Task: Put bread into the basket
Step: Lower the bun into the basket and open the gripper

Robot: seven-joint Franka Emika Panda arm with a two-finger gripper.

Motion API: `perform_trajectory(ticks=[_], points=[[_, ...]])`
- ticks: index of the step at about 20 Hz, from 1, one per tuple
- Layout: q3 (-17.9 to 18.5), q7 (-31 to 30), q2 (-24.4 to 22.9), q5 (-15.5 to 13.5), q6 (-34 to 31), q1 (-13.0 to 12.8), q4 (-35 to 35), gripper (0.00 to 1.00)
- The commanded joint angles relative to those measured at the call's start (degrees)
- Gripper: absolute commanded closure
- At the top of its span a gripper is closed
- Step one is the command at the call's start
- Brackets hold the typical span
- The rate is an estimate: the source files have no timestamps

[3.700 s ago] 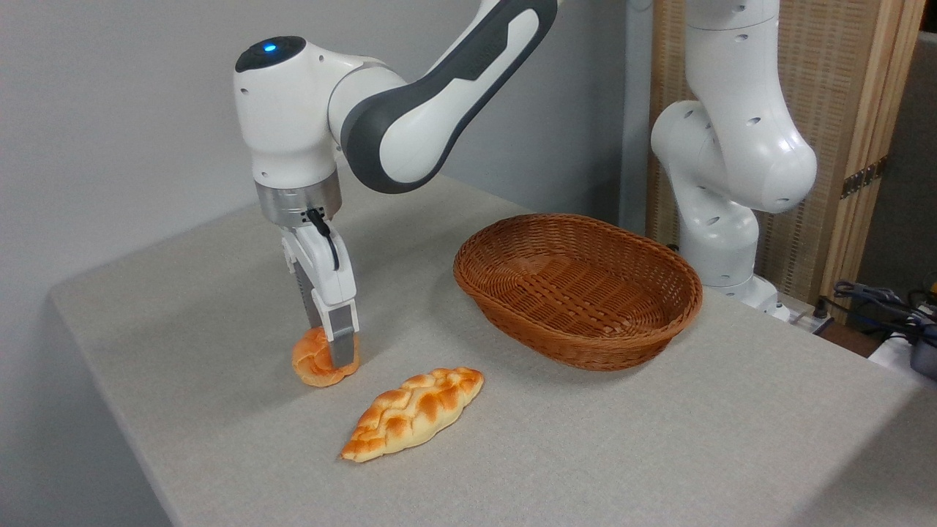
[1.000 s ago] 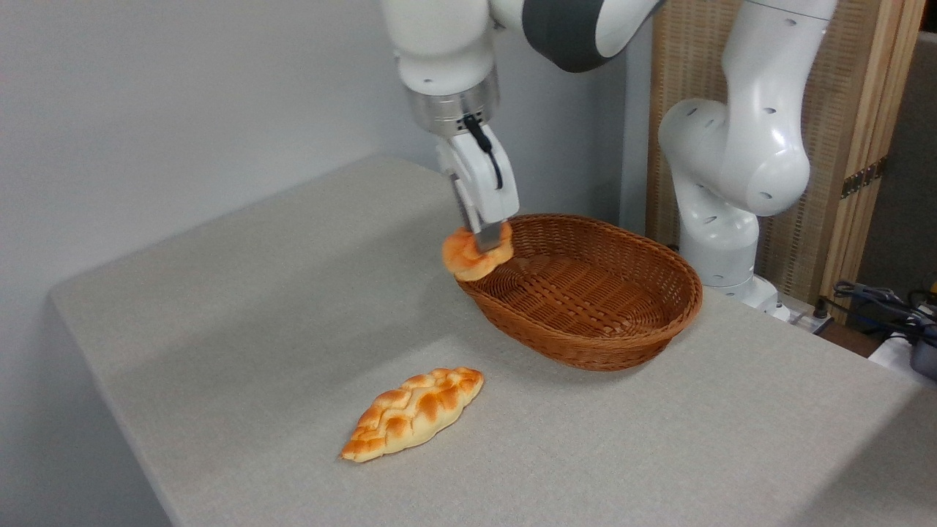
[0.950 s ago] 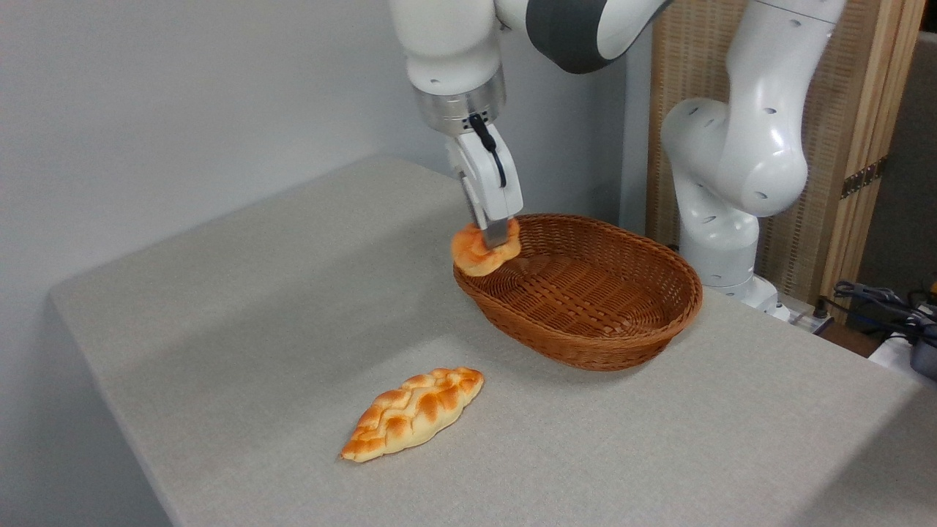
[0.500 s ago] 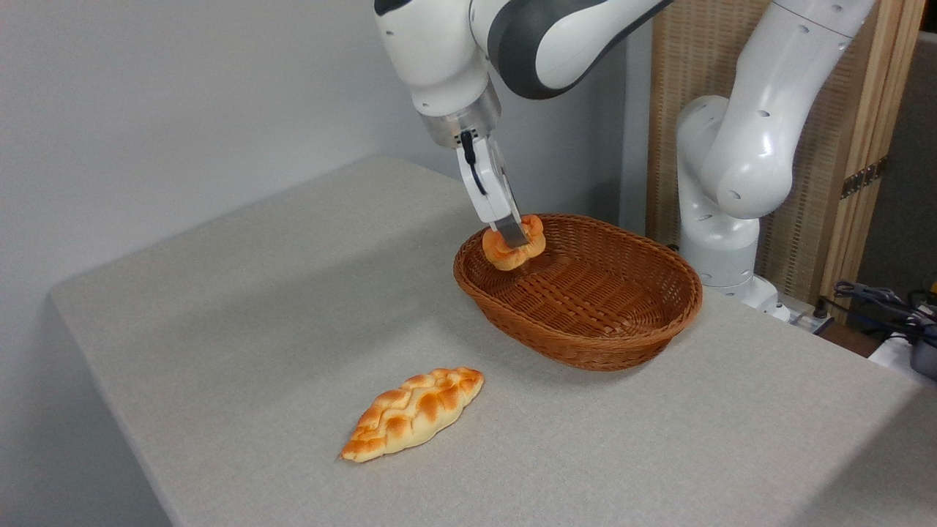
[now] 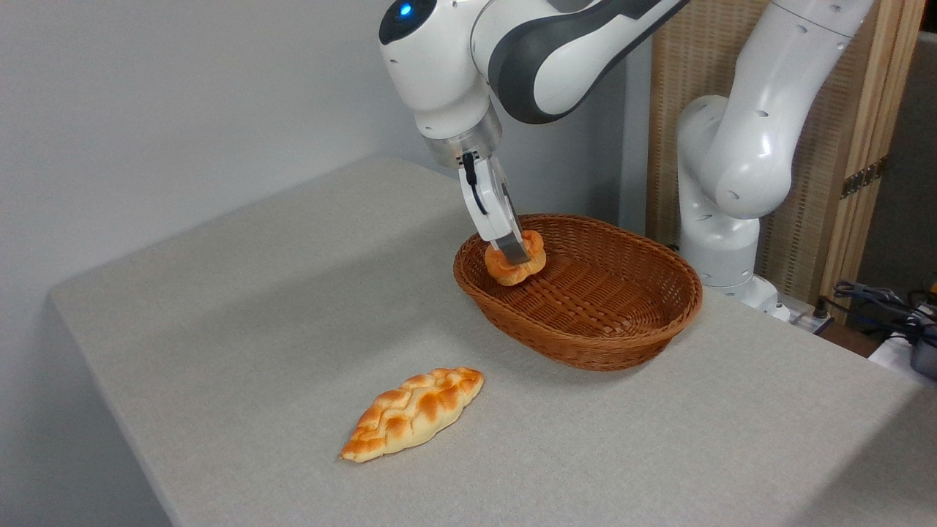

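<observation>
Bread [image 5: 514, 265] hangs pinched in the gripper [image 5: 517, 256], low inside the basket [image 5: 585, 344] near its nine o'clock rim. Letting go this close to the sloping wall could send the bun rolling. Whether it touches the weave is hard to tell, and the far finger is hidden. At seven o'clock lies a braided loaf [image 5: 413, 413].
</observation>
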Motion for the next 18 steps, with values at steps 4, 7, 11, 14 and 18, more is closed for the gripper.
perform_trajectory(ticks=[4,7,11,14,18], points=[[0.9,0.3,0.3,0.9,0.6,-0.9,-0.2,0.0],[0.9,0.2,-0.1,1.0,-0.1,-0.6,0.3,0.0],[0.9,-0.1,0.0,1.8,-3.1,0.5,4.0,0.0],[0.7,-0.1,0.2,1.9,-4.6,3.2,7.9,0.0],[0.3,-0.3,1.7,1.7,-5.1,5.6,13.9,0.0]])
